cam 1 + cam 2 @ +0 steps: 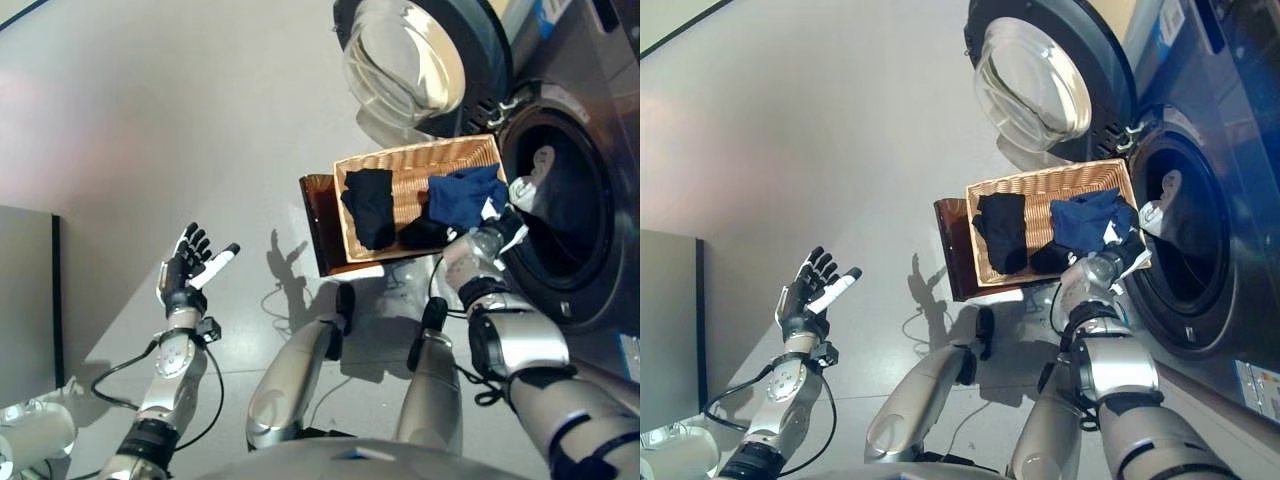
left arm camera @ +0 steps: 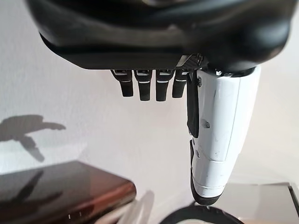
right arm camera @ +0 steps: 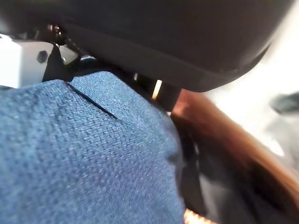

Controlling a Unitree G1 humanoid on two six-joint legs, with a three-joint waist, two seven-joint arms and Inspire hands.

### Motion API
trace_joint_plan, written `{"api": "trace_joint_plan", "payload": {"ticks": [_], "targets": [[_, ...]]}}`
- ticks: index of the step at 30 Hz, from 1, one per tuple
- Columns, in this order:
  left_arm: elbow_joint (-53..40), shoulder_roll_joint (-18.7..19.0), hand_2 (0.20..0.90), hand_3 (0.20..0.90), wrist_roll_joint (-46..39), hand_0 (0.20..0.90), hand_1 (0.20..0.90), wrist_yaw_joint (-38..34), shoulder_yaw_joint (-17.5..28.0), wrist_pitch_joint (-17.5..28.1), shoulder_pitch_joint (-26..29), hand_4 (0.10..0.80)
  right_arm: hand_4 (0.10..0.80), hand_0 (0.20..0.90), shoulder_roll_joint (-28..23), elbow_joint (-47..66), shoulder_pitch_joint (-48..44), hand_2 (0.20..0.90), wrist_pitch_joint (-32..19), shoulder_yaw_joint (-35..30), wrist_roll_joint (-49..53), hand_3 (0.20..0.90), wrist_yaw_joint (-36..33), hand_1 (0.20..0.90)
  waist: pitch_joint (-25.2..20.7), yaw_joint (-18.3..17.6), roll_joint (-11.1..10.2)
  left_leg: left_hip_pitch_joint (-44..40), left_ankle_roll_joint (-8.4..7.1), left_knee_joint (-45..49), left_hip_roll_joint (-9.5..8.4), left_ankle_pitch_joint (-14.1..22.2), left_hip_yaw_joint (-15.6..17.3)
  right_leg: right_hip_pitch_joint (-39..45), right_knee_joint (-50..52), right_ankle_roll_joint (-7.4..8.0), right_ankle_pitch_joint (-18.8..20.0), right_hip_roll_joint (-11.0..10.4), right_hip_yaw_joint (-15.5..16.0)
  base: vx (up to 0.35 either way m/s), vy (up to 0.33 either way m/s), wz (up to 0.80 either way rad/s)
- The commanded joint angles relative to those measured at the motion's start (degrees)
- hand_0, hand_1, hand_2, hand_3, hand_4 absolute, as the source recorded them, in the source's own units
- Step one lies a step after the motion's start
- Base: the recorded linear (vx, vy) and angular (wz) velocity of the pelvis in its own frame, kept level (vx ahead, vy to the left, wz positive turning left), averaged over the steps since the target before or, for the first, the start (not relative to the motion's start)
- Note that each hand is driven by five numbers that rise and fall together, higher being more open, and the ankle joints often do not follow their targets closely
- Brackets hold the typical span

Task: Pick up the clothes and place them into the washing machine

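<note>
On the pale grey floor [image 1: 200, 100], a wicker basket [image 1: 410, 165] sits on a brown stool [image 1: 318, 215] beside the open washing machine [image 1: 560, 210]. The right hand [image 1: 490, 235] grips the blue garment [image 1: 462, 195] at the basket's edge by the drum, with a black garment [image 1: 370, 205] alongside in the basket. The left hand [image 1: 185, 265] hovers over the floor, fingers spread, empty.

A coarse knit weave is shown by the blue cloth [image 3: 84, 154]. The basket [image 1: 420, 160] is woven wicker, the stand [image 1: 318, 215] glossy brown wood, the washing machine door [image 1: 405, 60] clear glass, the floor [image 1: 150, 120] smooth.
</note>
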State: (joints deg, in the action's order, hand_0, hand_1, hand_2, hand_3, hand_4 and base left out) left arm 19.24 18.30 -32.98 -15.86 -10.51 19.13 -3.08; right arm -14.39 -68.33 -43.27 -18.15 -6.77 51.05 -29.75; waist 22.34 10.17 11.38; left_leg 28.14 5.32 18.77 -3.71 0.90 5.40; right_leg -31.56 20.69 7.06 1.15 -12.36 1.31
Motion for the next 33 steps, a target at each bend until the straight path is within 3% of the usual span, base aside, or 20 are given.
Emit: {"api": "trace_joint_plan", "payload": {"ticks": [1,4,6,11,18,25,26,28,29,31,33], "targets": [[-0.7,-0.3,0.9,0.9,-1.4,0.9,0.9,0.1,4.0,4.3,-2.8,0.8,0.3,0.2,3.6,10.6,2.3,0.2,-11.0,-2.2,10.6,0.2,7.4,0.2,-2.7,0.3,1.5,6.1,-4.1,0.7,0.18,-1.2,-2.1,0.9,3.4,-3.34,-5.8,2.5,1.0,-0.016,0.03,-0.17],[-1.1,-1.0,0.9,0.9,-1.8,0.9,0.9,0.4,4.1,4.5,-3.4,0.8,0.3,0.2,6.1,13.1,3.3,0.2,-12.7,-2.6,14.8,0.2,10.3,0.2,-2.5,0.1,1.7,6.9,-3.65,2.8,0.38,-0.4,-1.8,-0.1,4.5,-3.54,-5.8,3.1,-0.4,0.012,0.028,-0.28],[-1.2,-1.5,0.9,0.9,-2.2,0.9,0.9,0.9,4.3,4.8,-3.8,0.8,0.3,0.2,7.9,15.1,3.3,0.2,-14.8,-3.6,18.4,0.2,12.2,0.2,-2.1,0.1,1.6,8.1,-3.39,6.1,0.23,2.5,-2.7,-1.1,6.4,-3.59,-7.6,3.7,-2.5,0.078,-0.004,-0.5],[-1.4,-1.5,0.9,0.9,-2.5,0.9,0.9,1.3,3.4,5.0,-4.2,0.8,0.3,0.2,8.5,17.0,2.5,0.2,-17.0,-4.1,20.2,0.2,12.6,0.2,-2.3,0.1,1.7,9.8,-3.2,7.6,0.19,3.1,-3.6,-2.8,8.0,-4.13,-8.5,4.0,-3.7,-0.001,-0.031,-0.19],[-1.4,-1.0,0.9,0.9,-1.8,0.9,0.9,1.2,2.2,5.2,-4.4,0.8,0.3,0.2,4.5,16.8,-3.2,0.2,-18.4,-5.1,18.8,0.2,9.7,0.2,-2.3,0.9,2.1,12.0,-3.07,9.9,0.47,4.2,-4.1,-5.1,10.8,-5.05,-9.9,5.1,-4.6,0.033,-0.023,-0.09],[-1.0,-1.3,0.9,0.9,-2.4,0.9,0.9,1.1,1.9,5.7,-3.1,0.8,0.3,0.2,1.7,17.1,-4.7,0.2,-18.5,-5.4,16.9,0.2,7.6,0.2,-2.7,0.1,2.9,12.3,-4.5,11.1,1.38,5.7,-2.7,-6.2,12.0,-4.99,-11.3,4.6,-3.0,0.04,-0.043,0.04],[-1.0,-1.6,0.9,0.9,-3.0,0.9,0.9,1.2,2.6,6.2,-3.5,0.8,0.3,0.2,-1.4,16.2,-6.6,0.2,-18.9,-6.9,16.0,0.2,6.2,0.2,-3.4,0.0,3.8,11.9,-4.96,9.1,1.74,3.7,-1.8,-6.3,11.3,-4.97,-10.1,4.3,-2.5,-0.019,0.033,0.1],[-1.7,-1.2,0.9,0.9,-3.2,0.9,0.9,1.3,3.3,7.0,-4.1,0.8,0.3,0.2,-9.3,14.1,-11.6,0.2,-18.8,-7.8,13.4,0.2,3.1,0.2,-4.5,0.9,4.8,10.7,-5.72,7.2,1.21,4.4,-1.9,-5.7,10.6,-4.46,-11.3,3.6,-2.9,0.071,0.053,0.16],[-2.0,-0.5,0.9,0.9,-3.0,0.9,0.9,1.5,3.5,7.3,-4.5,0.8,0.3,0.2,-13.1,13.1,-13.5,0.2,-18.4,-7.5,11.8,0.2,1.5,0.2,-4.5,1.1,5.5,11.1,-5.67,6.3,1.36,2.6,-1.1,-6.2,10.1,-4.47,-10.2,3.4,-2.5,0.111,0.03,0.21],[-3.2,0.9,0.9,0.9,-2.4,0.9,0.9,1.6,4.2,8.4,-4.9,0.8,0.3,0.2,-24.6,10.5,-20.1,0.2,-15.9,-4.0,5.6,0.2,-2.9,0.2,-5.1,2.2,6.8,11.0,-6.78,5.0,0.63,2.4,-1.8,-6.6,9.8,-4.01,-11.4,2.5,-2.7,0.022,0.011,0.24],[-4.5,2.4,0.9,0.9,-1.7,0.9,0.9,1.1,5.4,8.9,-5.6,0.8,0.3,0.2,-32.4,11.6,-25.8,0.2,-15.5,0.5,3.4,0.2,-5.3,0.2,-4.8,2.7,7.6,11.7,-6.96,3.4,0.59,-0.1,-1.6,-8.2,10.0,-4.05,-10.6,2.2,-2.3,-0.13,0.007,0.26]]}}
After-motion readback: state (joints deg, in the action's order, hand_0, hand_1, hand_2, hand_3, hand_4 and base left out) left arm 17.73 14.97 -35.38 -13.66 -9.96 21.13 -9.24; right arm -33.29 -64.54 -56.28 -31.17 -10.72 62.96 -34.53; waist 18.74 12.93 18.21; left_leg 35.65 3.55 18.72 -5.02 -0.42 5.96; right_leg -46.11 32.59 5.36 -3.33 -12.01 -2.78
